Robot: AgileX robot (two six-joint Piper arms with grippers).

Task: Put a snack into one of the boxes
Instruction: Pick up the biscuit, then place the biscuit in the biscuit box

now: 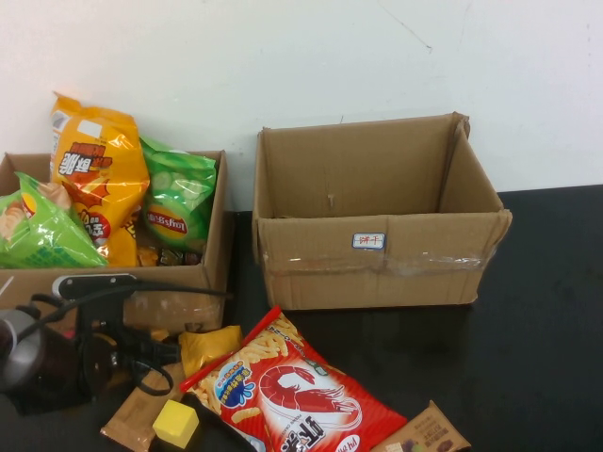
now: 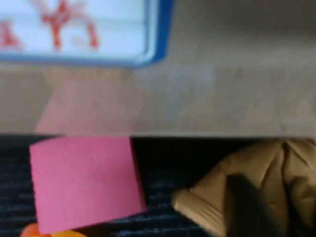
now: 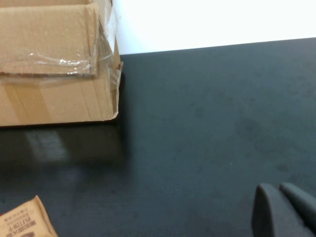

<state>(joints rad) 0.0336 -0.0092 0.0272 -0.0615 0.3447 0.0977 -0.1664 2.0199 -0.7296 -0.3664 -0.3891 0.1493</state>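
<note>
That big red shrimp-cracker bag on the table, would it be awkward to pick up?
Probably light: the red shrimp-cracker bag looks puffed with air. Its glossy film may slip or crumple. Left gripper sits nearby; right gripper hangs over bare table.

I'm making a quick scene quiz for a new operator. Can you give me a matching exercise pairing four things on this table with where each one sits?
Things:
1. green chip bag
2. red shrimp-cracker bag
3. yellow cube
4. right box

Places:
A. on the table in front of the right box
B. standing in the left box
C. near the table's front edge, beside the left arm
D. against the wall, with no snack visible inside

Pairs: 1-B, 2-A, 3-C, 4-D

The left gripper is low before the left box; the right gripper hovers over bare table.
</note>
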